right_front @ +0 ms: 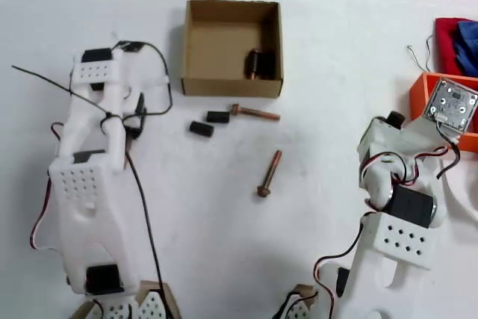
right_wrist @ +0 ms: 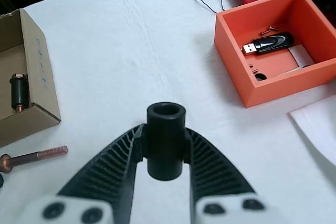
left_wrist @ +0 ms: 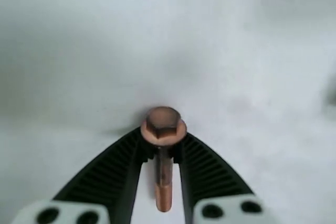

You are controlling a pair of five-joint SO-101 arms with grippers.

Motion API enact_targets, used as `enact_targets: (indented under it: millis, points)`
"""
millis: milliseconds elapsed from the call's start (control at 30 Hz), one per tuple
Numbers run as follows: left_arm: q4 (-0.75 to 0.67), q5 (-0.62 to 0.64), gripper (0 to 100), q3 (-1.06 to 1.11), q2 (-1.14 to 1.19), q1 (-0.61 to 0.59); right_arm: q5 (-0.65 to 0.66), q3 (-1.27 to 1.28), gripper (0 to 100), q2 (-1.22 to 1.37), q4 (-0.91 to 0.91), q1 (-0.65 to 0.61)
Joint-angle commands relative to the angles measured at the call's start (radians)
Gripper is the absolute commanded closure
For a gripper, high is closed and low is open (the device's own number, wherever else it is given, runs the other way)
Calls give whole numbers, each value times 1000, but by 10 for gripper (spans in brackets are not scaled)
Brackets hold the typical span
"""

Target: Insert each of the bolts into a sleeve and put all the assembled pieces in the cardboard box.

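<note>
My left gripper (left_wrist: pixel 163 141) is shut on a copper bolt (left_wrist: pixel 163 124), hex head outward, over the white table. A black sleeve (right_wrist: pixel 166 129) stands upright in my right gripper (right_wrist: pixel 165 136), which is shut on it. In the high view, two loose copper bolts (right_front: pixel 256 113) (right_front: pixel 269 173) and two black sleeves (right_front: pixel 217 116) (right_front: pixel 201 129) lie on the table in front of the cardboard box (right_front: pixel 233 86). One assembled piece (right_front: pixel 255 63) lies inside the box at its right wall. The left arm (right_front: pixel 89 184) is at the left, the right arm (right_front: pixel 396 192) at the right.
An orange tray (right_wrist: pixel 231 66) holding a USB stick (right_wrist: pixel 270 43) and small screws sits beside the right arm, with red and blue cloth (right_front: pixel 457 42) behind it. Black cables (right_front: pixel 146 207) trail along the left arm.
</note>
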Motion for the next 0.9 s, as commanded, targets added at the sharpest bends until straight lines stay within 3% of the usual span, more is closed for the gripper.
enact_targets:
  millis: [0,167,333,500,700,867]
  points:
    - [-43,-2,974,-31,-11,0,0,-11,978,-30,2,-7]
    - [31,-2,975,-70,-61,9,0,-11,978,-30,2,-7]
    - [242,-5,975,-209,-180,40,-5,-11,978,-36,2,-5]
    - [253,-3,975,-216,-402,48,-5,9,978,-180,54,-12]
    - [253,-2,975,70,-818,48,0,167,978,-424,-22,-18]
    - [133,28,975,475,-1313,41,64,239,978,-544,-19,-157]
